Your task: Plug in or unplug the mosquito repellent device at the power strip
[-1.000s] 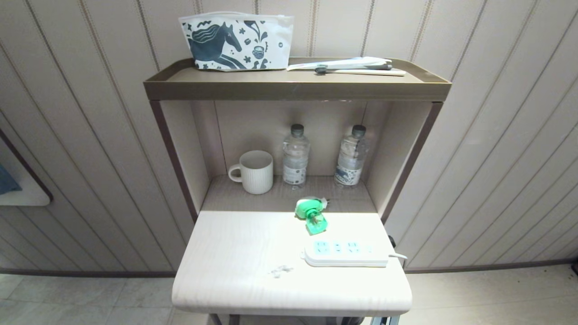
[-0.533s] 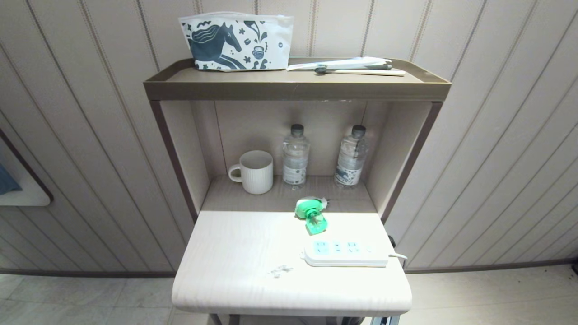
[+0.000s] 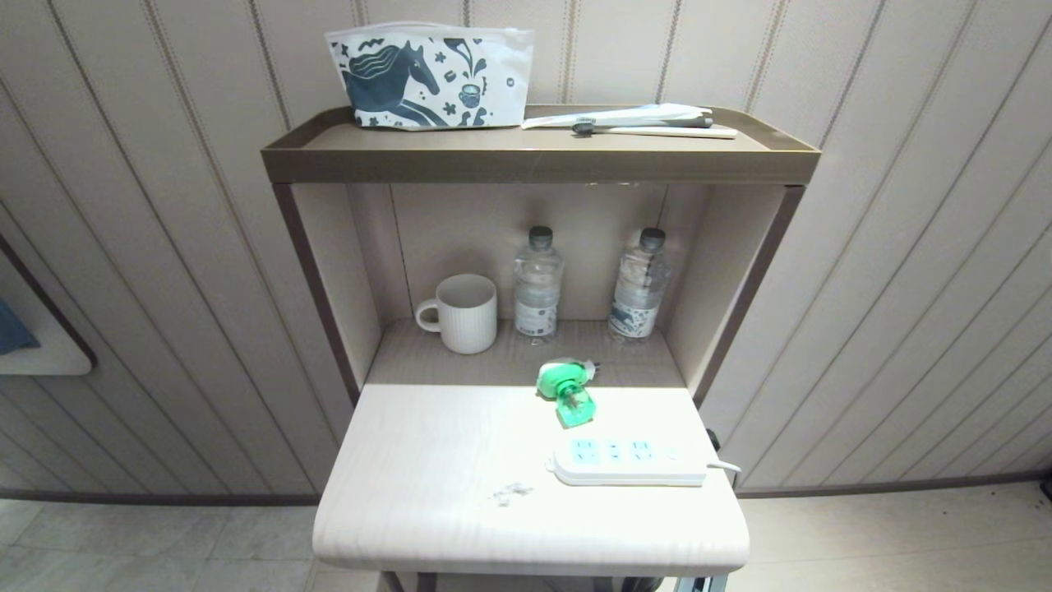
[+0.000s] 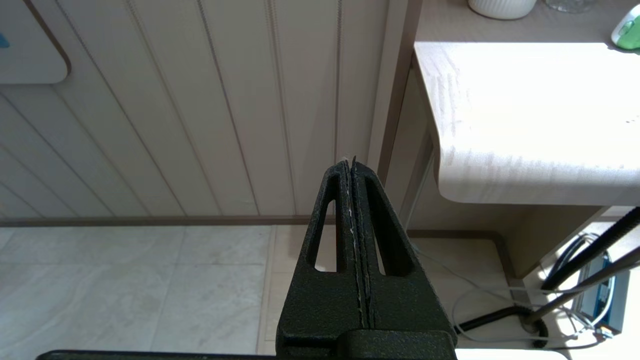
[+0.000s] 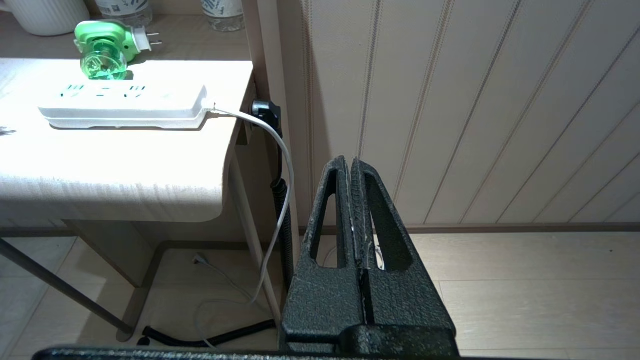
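Observation:
The mosquito repellent device (image 3: 565, 391) lies on its side on the pale table (image 3: 444, 460), unplugged, its two prongs (image 5: 154, 40) free and pointing to the right. Just in front of it lies the white power strip (image 3: 629, 460) with empty sockets; its white cord (image 5: 277, 145) drops off the table's right edge. In the right wrist view the device (image 5: 106, 50) and strip (image 5: 125, 106) sit on the table, well away from my right gripper (image 5: 349, 161), which is shut, empty and low beside the table. My left gripper (image 4: 350, 162) is shut and empty, off the table's left side.
In the niche behind stand a white ribbed mug (image 3: 462, 313) and two clear water bottles (image 3: 538, 283) (image 3: 638, 284). The top shelf (image 3: 538, 160) carries a horse-print pouch (image 3: 430, 75) and a toothbrush pack (image 3: 633, 120). Cables (image 5: 235, 330) lie on the floor under the table.

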{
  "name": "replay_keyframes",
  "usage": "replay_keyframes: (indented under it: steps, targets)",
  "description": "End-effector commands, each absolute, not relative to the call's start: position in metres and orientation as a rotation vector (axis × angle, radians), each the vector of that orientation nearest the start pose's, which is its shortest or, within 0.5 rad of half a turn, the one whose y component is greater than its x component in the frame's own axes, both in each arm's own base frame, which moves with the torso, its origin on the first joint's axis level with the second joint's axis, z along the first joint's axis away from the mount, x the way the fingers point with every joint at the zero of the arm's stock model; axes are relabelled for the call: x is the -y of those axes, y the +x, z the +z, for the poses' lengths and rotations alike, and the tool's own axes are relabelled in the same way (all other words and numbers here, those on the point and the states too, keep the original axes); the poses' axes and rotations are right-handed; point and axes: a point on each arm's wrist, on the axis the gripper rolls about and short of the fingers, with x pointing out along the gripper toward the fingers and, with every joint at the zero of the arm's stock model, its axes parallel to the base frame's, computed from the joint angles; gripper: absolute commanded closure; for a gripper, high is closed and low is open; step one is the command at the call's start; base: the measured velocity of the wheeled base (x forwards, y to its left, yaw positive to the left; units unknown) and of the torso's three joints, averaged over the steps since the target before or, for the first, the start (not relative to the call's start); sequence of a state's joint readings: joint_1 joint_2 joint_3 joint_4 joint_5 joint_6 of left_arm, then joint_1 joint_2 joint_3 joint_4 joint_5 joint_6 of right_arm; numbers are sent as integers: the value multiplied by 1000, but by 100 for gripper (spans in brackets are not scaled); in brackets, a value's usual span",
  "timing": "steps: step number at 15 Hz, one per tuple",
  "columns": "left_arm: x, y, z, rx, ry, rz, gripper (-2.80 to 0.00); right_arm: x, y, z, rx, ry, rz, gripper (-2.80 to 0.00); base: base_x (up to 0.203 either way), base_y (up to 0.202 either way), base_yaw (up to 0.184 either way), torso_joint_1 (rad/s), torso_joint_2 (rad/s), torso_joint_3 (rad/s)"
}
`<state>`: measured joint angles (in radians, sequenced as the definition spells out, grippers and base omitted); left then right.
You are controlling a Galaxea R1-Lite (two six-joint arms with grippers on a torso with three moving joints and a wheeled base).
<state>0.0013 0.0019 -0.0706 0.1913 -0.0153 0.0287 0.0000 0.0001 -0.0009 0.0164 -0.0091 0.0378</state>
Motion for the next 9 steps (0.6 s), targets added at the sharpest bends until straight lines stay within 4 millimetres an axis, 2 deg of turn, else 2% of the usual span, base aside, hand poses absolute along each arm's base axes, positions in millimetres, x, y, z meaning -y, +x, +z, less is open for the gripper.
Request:
replay_keyframes:
  steps: [1,9]
  targets:
    - [0,-29,75,-124,28,-16,0,0,-23,73,-20,38,-10,0,0,0,0,0,0,0]
    - [0,-29,75,-123,28,-16,0,0,-23,73,-20,41,-16,0,0,0,0,0,0,0]
